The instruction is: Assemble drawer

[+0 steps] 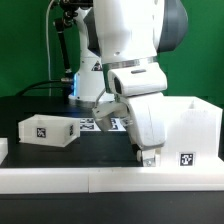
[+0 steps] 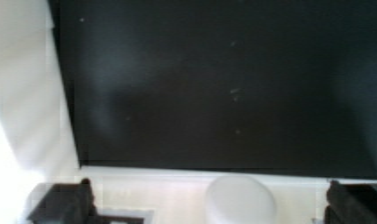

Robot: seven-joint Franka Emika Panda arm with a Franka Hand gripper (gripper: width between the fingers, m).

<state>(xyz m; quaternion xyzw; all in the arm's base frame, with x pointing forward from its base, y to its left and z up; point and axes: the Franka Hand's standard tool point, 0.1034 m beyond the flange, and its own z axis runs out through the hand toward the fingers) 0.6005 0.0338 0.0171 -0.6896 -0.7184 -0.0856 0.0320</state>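
A large white drawer box with a marker tag stands at the exterior view's right. A smaller white drawer part with a tag lies at the left. My gripper hangs low at the front of the table, just left of the big box. In the wrist view the gripper is open, with its dark fingers set wide apart. A small white rounded knob lies between them on a white strip, touching neither finger. A white panel runs along one side.
The marker board lies on the black table behind the arm. A white raised border runs along the table's front edge. The arm's bulky body hides the middle of the scene.
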